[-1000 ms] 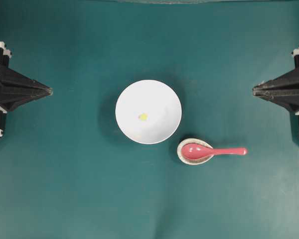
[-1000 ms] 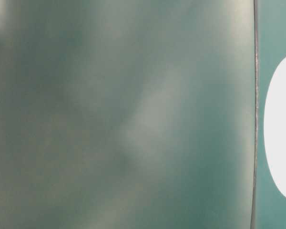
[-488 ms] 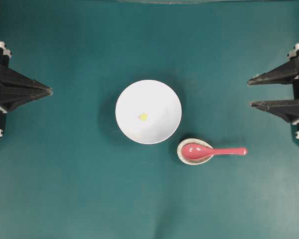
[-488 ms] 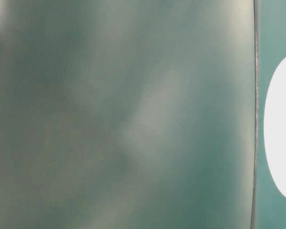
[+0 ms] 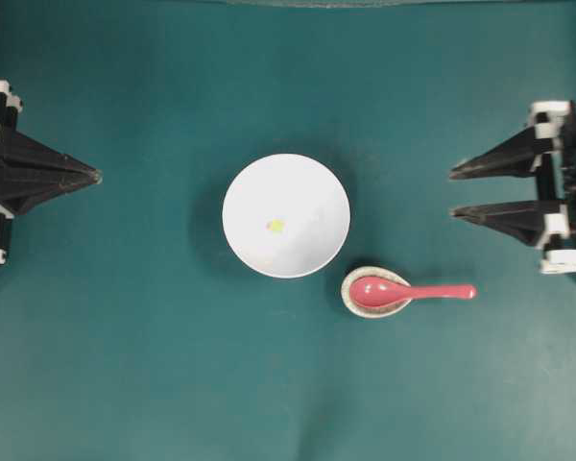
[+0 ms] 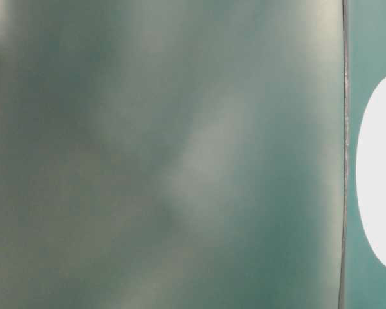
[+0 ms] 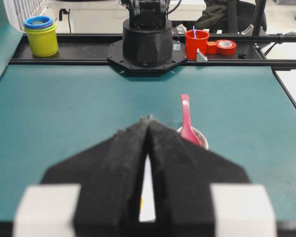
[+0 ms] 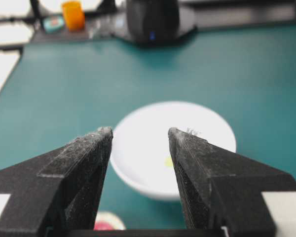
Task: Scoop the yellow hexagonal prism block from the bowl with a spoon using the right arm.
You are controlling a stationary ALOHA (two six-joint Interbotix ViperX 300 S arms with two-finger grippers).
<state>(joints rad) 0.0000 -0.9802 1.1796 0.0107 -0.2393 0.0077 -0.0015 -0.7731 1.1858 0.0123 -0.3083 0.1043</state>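
Overhead view: white bowl (image 5: 286, 216) sits mid-table on the teal mat (image 5: 154, 365) with the yellow hexagonal prism block (image 5: 276, 227) lying inside near its centre; the pink-red spoon (image 5: 408, 292) lies just right and near of the bowl, scoop resting in a small speckled spoon rest (image 5: 373, 292), handle pointing right. Right gripper (image 5: 453, 193) at the right edge has fingers spread apart, holding nothing, well apart from the spoon. Left gripper (image 5: 97, 177) at the left edge has fingers pressed together, empty.
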